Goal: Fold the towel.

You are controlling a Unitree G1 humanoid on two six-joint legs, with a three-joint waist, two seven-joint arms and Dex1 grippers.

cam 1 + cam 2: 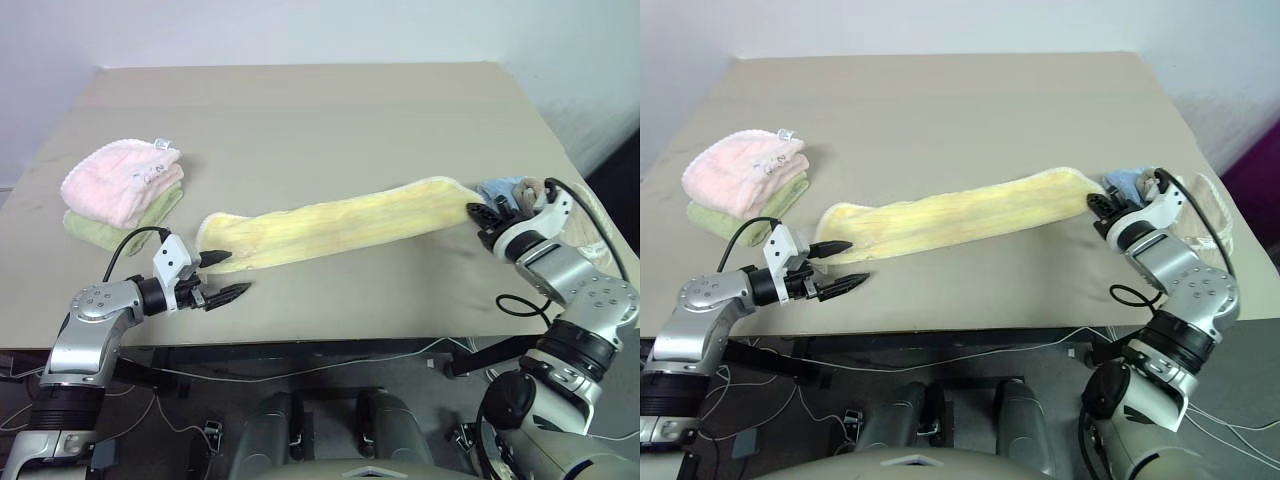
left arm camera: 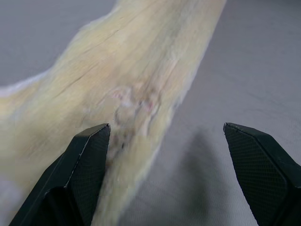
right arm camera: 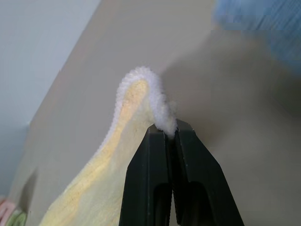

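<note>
A pale yellow towel (image 1: 960, 218) stretches across the table (image 1: 940, 110). The right gripper (image 1: 1098, 208) pinches one end; the left gripper (image 1: 840, 266), fingers apart, flanks the other.

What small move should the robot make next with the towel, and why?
Probably close the left gripper on the towel's near end. The right gripper is shut on the far end's border, while the left gripper is open, with that end at one finger.

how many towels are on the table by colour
pale yellow towel: 1
pink folded towel: 1
green folded towel: 1
blue cloth: 1
beige cloth: at least 1
total: at least 5
</note>
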